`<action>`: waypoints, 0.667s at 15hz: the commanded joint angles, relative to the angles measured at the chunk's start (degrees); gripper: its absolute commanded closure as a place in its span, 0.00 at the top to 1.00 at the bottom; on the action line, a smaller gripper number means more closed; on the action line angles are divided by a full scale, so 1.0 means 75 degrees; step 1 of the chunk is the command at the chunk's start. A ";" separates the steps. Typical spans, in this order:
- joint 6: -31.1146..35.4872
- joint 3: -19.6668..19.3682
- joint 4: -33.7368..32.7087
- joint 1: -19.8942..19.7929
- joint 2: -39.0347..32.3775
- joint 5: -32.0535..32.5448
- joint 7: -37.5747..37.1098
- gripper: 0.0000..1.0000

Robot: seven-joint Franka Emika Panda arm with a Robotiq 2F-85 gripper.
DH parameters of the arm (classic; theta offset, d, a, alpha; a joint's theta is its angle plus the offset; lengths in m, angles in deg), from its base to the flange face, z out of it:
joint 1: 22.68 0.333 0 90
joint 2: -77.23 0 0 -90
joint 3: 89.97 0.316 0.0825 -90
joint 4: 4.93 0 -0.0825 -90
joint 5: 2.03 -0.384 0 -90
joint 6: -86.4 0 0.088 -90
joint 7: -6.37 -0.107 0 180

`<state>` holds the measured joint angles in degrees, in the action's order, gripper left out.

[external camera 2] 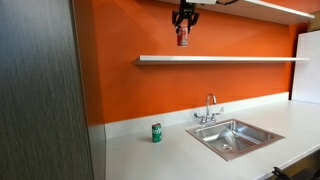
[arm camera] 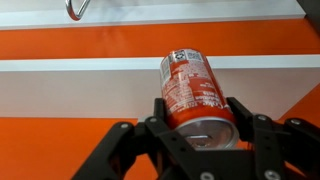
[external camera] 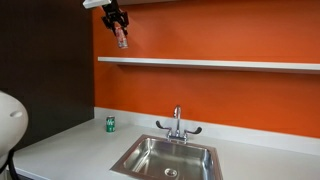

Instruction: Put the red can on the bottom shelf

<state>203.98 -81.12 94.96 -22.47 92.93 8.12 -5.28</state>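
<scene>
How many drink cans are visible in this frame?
2. The red can is held in the gripper, higher than the bottom shelf; the green can stands on the counter beside the sink. No others show.

You face an orange wall (external camera: 220,95); below it a pale bench (external camera 2: 140,160) carries a steel sink (external camera: 165,158), and a grey wood-grain panel (external camera 2: 35,90) stands beside that wall.

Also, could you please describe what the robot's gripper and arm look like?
The gripper is matte black: two angular linkage fingers with small round pivot pins at the joints. In an exterior view, a white arm segment sits above it. A dark cable shows by the arm; no markings are visible.
</scene>
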 commanded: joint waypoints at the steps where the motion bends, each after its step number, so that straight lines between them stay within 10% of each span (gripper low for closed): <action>1: -0.0519 -0.0067 -0.1173 -0.0009 -0.0908 0.0196 -0.0199 0.39; 10: -0.0752 -0.0466 -0.2199 0.0105 -0.1993 0.0131 -0.0168 0.39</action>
<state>201.40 -83.89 83.87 -22.45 80.97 8.26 -5.37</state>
